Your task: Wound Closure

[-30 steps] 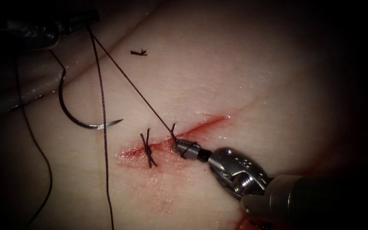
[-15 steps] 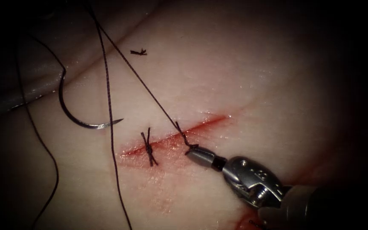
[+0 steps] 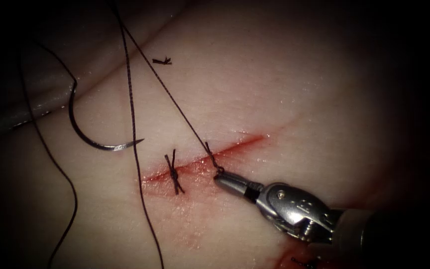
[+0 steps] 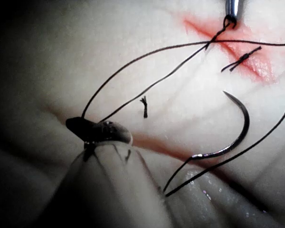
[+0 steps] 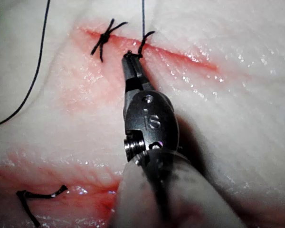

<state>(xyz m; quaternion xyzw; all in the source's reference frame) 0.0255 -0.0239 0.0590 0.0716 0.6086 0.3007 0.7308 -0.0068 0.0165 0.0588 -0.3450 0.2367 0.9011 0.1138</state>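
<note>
The right arm's tool [image 3: 220,177] is being held with its jaws closed on the short end of the thread [image 3: 175,104] just at the cut [image 3: 210,159], on the near-right side of it; the same grip is being shown in the right wrist view, where the tool [image 5: 129,59] is pinching the thread [image 5: 143,19] beside the red line of the cut [image 5: 180,56]. The left arm's tool [image 4: 92,130] is being seen in its own wrist view, jaws closed on two strands of the thread [image 4: 147,85] that are being stretched from it toward the cut [image 4: 213,35]. The needle [image 3: 83,129] is being left free on the tissue [image 3: 274,89] — out of the flesh, gripped by neither tool — well to the left of the cut, toward the tissue's left edge, its point turned toward the cut; it is also being shown in the left wrist view [image 4: 237,137]. A finished knot [image 3: 173,173] is lying across the cut's left part, just beside the held thread; red fluid [image 3: 160,177] is being shown along the cut. A cut end of thread [image 3: 161,61] is lying apart, toward the tissue's far edge. A slack strand is being draped down across the tissue to the left of the knot.
</note>
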